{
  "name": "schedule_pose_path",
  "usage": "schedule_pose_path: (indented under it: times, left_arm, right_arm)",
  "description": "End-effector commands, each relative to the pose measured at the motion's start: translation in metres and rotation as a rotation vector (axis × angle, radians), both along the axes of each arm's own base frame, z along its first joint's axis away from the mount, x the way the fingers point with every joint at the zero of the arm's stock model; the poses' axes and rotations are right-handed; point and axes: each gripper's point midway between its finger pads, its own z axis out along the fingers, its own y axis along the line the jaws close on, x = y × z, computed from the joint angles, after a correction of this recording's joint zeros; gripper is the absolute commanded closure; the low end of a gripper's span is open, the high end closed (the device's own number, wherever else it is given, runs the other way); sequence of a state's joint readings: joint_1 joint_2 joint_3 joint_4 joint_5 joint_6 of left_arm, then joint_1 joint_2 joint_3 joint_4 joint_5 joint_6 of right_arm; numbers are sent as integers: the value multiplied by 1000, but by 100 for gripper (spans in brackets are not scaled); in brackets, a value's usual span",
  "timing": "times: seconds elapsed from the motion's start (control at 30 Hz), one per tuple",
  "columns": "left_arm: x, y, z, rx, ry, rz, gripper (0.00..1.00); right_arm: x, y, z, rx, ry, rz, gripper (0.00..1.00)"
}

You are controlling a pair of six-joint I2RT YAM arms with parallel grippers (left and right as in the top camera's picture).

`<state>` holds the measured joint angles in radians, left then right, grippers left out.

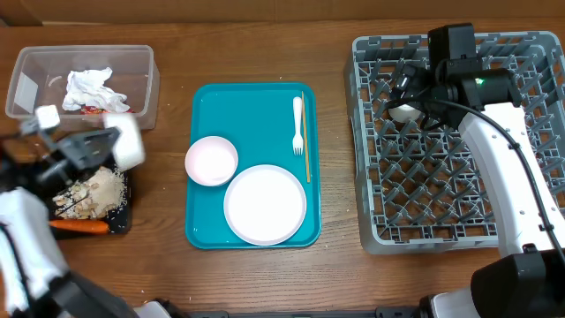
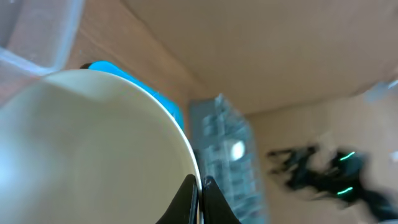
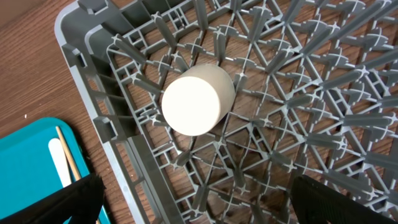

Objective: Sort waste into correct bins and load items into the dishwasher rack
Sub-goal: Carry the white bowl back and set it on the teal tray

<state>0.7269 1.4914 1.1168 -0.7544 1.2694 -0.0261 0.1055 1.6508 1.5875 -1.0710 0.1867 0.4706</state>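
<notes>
We log the left hand point(image 2: 200, 186) clamped on the rim of the white bowl point(image 2: 93, 149), tilted at the black tray point(image 1: 126, 212) edge at frame left, probably to shed scraps point(image 1: 97, 187), while the right hand point(image 3: 199, 200) stands wide above the cup point(image 3: 198, 99) set in the rack point(image 3: 311, 74).

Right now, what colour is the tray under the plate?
The tray is teal, clearest in the overhead view.

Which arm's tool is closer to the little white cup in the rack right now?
Right. The right tool hangs open just above the cup in the rack. The left tool is far across the table, shut on a bowl near the black tray.
</notes>
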Motion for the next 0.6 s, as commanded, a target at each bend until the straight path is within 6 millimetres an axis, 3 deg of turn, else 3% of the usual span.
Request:
schedule_pose_path:
  times: [0.0,0.17,0.3,0.37,0.57]
  left_arm:
    - [16,-30,-10,370,89,16,96]
    - [64,-99,-18,669,18,-22,96]
    - [97,-138,-23,822,-64,15,96]
    - [111,-160,-34,893,-88,26,96]
    - [133,-171,-80,1038,-44,77,96]
  right_arm:
    - [1,0,2,-1,-8,-3,0]
    - [1,0,2,-1,-8,-2,0]
    - [1,0,2,-1,-8,-2,0]
    - [1,0,2,-1,-8,-2,0]
    - [1,0,2,-1,-8,-2,0]
